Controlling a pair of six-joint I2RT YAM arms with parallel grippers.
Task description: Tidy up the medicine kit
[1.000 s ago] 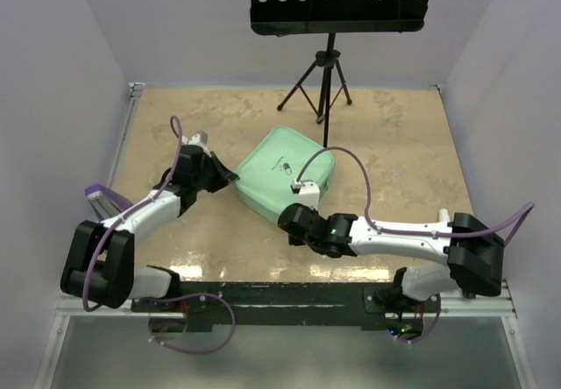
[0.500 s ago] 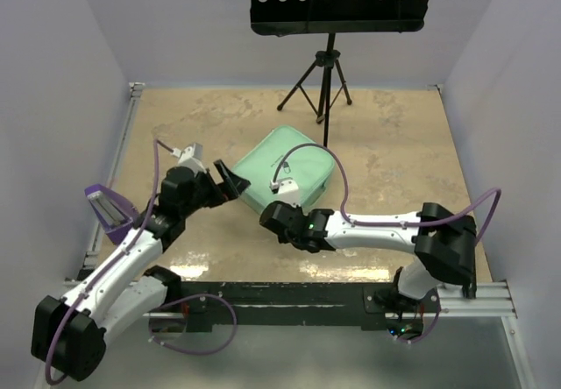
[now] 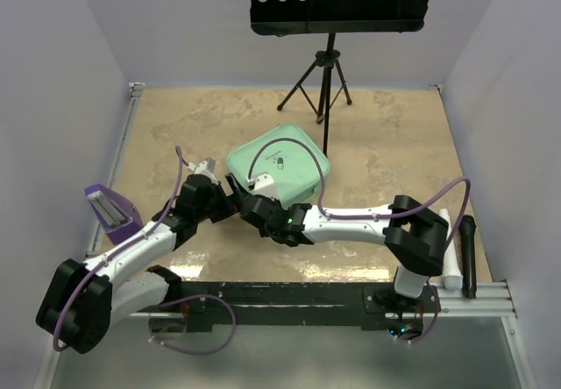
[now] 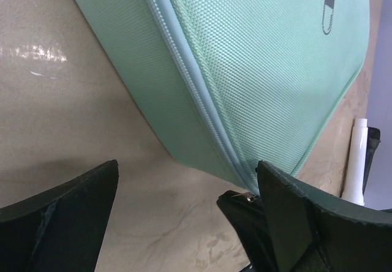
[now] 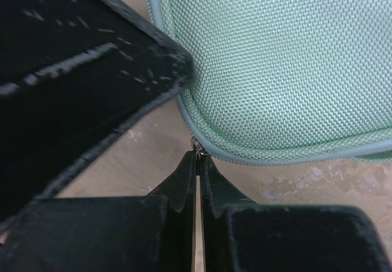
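On table (image 3: 394, 144), medicine kit (image 3: 298, 174) cornerwise — right tool (image 5: 197, 157) pinching zip pull (image 5: 196, 143), left tool (image 4: 187, 174) spread.

Medicine kit (image 3: 289, 172): mint-green fabric case w/ zip, closed, pill logo up, flat on table (image 3: 394, 144) centre.

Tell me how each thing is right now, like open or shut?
medicine kit: zipped shut, lying flat, logo side up.
zipper pull: pinched at the kit's near corner.
right gripper: shut on the zipper pull.
left gripper: open wide, at the kit's edge.
purple holder: standing at the table's left edge.
white tube: lying down, far right.
black marker: lying beside the tube.
music stand: upright at the back.
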